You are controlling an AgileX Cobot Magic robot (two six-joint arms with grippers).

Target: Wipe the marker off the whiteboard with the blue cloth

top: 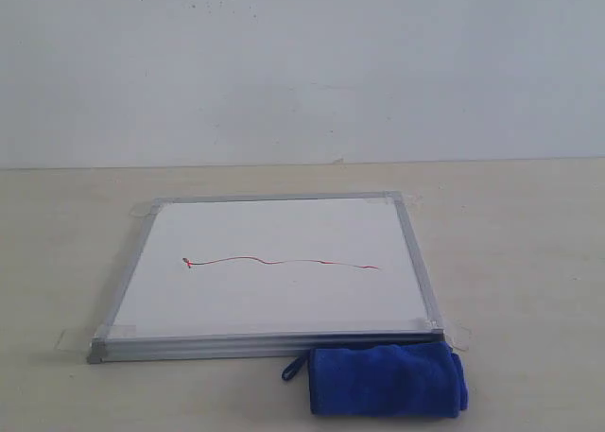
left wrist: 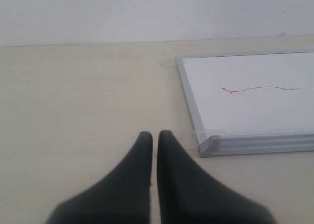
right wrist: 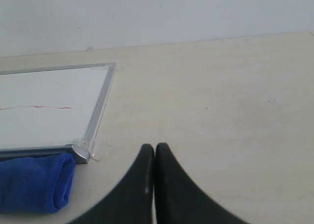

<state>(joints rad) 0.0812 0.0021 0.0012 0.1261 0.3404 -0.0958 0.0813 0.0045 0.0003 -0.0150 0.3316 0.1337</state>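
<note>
The whiteboard lies flat on the table with a silver frame and tape tabs at its corners. A thin wavy red marker line crosses its middle, with a squiggle at the left end. The folded blue cloth rests on the table against the board's near right edge, its loop tag pointing left. Neither gripper shows in the exterior view. My left gripper is shut and empty over bare table beside the board's near left corner. My right gripper is shut and empty beside the near right corner and the cloth.
The beige table runs to a plain white wall behind the board. Clear tape tabs stick out from the board's corners onto the table.
</note>
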